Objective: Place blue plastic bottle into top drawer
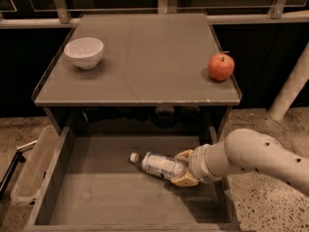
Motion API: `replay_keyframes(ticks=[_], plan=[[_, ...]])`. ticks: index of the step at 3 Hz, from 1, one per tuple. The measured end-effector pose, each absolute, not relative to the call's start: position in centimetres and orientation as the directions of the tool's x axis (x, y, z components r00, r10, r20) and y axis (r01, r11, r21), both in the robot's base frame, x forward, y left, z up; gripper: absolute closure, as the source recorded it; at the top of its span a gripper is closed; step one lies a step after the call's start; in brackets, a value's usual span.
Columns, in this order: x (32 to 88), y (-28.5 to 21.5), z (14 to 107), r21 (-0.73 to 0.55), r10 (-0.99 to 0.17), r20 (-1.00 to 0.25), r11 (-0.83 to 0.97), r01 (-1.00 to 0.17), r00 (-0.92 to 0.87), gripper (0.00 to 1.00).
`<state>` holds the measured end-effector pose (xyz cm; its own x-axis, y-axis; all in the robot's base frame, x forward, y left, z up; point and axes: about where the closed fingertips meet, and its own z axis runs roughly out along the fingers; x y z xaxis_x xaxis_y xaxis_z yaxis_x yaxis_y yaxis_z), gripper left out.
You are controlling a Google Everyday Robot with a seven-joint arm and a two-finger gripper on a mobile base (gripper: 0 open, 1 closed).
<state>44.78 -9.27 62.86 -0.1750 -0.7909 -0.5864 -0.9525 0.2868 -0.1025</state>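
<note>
A white bowl [84, 52] sits on the far-left part of the grey tabletop [149, 57]; below it the top drawer [96, 197] stands pulled open toward the near side. The blue plastic bottle [157, 164] lies on its side inside the drawer, right of centre, white cap pointing left; the gripper [178, 168] reaches in from the right, clasping the bottle's base end between its tan fingers [185, 154]; a red apple [221, 67] rests near the tabletop's right edge.
</note>
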Motion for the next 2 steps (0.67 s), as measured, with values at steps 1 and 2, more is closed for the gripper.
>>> replay_keyframes(ticks=[1,2], plan=[[44.78,-9.26,62.86,-0.102,-0.791,-0.586,0.287,-0.953,-0.175,0.57],[44.78,-9.26,62.86,-0.102,-0.791,-0.586,0.287,-0.953,-0.175,0.34]])
